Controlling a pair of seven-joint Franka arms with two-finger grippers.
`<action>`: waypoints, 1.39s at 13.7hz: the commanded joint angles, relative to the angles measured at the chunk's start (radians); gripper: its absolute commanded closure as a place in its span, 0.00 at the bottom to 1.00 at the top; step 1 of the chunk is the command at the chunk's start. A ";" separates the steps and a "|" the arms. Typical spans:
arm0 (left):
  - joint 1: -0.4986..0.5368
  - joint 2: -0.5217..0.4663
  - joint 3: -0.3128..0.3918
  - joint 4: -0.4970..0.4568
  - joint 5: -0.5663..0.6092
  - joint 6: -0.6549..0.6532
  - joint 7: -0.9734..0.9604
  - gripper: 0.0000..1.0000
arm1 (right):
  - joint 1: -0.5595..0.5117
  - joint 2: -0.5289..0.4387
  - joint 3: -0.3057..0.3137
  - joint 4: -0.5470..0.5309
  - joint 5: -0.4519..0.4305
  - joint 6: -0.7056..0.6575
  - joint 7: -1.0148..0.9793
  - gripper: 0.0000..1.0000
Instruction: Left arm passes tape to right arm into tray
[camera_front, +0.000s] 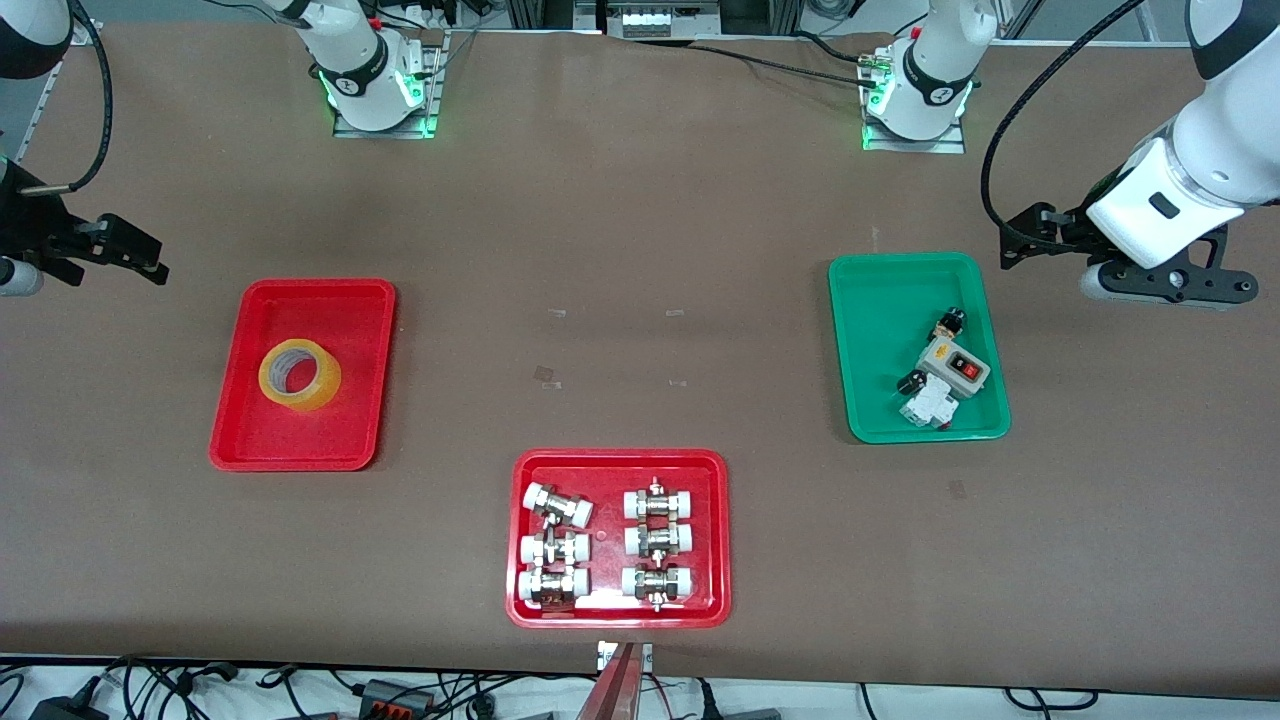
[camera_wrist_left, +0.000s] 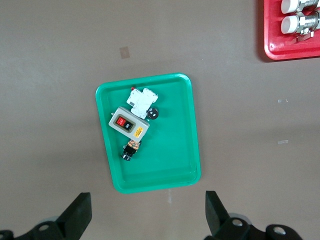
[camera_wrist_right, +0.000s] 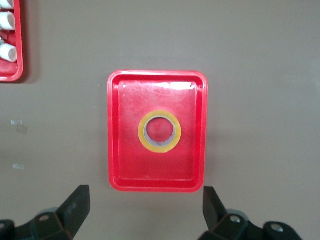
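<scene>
Yellow tape (camera_front: 299, 374), one roll, flat in the plain red tray (camera_front: 245, 430) toward the right arm's end of the bench. Three trays in all: that one, one green tray (camera_front: 880, 300) toward the left arm's end with a small cluster of electrical parts (camera_front: 940, 370), and one red tray (camera_front: 715, 540) at the bench's near edge with six white-capped fittings (camera_front: 607, 545). Left gripper (camera_wrist_left: 145, 217) spread wide over bare bench beside the green tray, right gripper (camera_wrist_right: 145, 215) spread wide over bare bench beside the plain red tray, both empty.

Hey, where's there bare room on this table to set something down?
Bare table lies between the red tray holding the tape and the green tray. The fittings tray, nearer the camera, is packed. The green tray's nearer end is crowded; its farther end is free.
</scene>
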 joint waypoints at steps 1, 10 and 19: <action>0.002 -0.003 -0.005 0.006 0.026 -0.001 -0.011 0.00 | -0.003 -0.009 -0.001 0.000 -0.011 -0.028 0.005 0.00; 0.002 -0.003 -0.005 0.006 0.026 -0.001 -0.011 0.00 | 0.002 -0.009 -0.002 0.003 -0.008 -0.030 0.005 0.00; 0.002 -0.003 -0.005 0.005 0.025 -0.001 -0.011 0.00 | 0.004 -0.018 0.001 0.000 -0.008 -0.044 0.008 0.00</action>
